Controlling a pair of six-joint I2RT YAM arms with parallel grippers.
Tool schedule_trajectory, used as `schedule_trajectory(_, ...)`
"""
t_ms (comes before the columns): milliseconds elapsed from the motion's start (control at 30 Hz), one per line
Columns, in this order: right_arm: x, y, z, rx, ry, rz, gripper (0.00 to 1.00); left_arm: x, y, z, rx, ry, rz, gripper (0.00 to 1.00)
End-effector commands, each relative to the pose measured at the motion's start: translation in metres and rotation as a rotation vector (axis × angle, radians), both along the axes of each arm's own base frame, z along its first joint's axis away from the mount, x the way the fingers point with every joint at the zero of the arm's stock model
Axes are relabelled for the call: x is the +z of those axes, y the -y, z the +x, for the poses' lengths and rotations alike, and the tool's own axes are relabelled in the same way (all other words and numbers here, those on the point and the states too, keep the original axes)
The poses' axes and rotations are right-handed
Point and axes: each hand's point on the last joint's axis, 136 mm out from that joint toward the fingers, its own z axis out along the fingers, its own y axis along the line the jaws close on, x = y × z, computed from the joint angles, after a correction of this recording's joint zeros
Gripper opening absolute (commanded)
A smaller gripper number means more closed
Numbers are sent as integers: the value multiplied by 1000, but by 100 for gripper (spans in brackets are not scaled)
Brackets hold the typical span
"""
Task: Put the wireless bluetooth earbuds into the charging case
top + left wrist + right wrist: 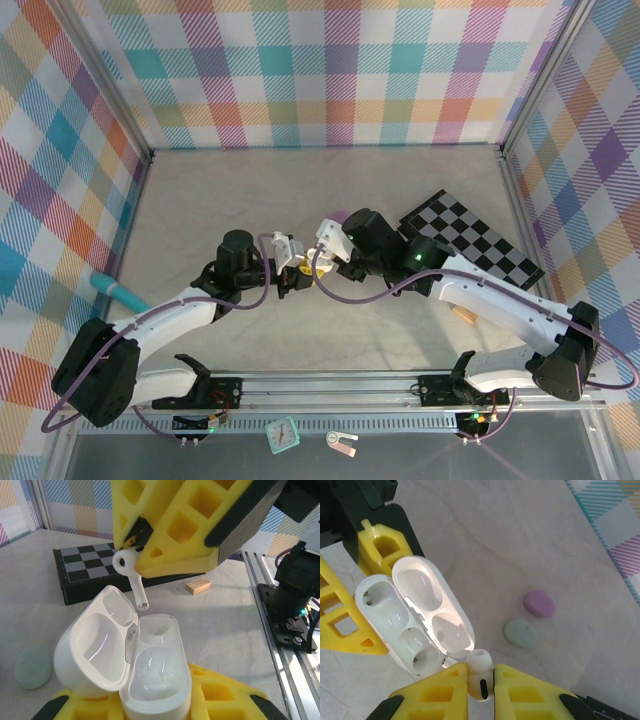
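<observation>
My left gripper point(155, 704) is shut on a white charging case point(156, 677) and holds it off the table, its lid point(95, 647) swung open. Both sockets look empty in the right wrist view, where the case point(395, 627) lies just ahead of my right gripper point(481, 682). That gripper is shut on a white stemmed earbud point(480, 664). In the left wrist view the earbud point(127, 570) hangs stem-down just above the far socket, apart from it. From above, the two grippers meet at mid-table, left point(293, 272) and right point(322, 262).
A pale purple case point(539, 603) and a mint green case point(520, 633) lie closed on the table beyond the grippers. A folded chessboard point(470, 240) sits at the right, a small wooden block point(462, 315) near it. A teal object point(115, 290) lies at the left wall.
</observation>
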Motion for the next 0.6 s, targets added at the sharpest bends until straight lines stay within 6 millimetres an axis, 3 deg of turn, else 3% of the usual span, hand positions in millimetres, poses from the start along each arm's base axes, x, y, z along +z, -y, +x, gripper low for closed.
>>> schedule_trajectory(0,17,-11,5,32,63,19,17,15,7,-4,-54,27,-23,10)
schedule_trajectory(567,9,-9,-11,124,59,-63,18,16,9,0,-49,23,-18,10)
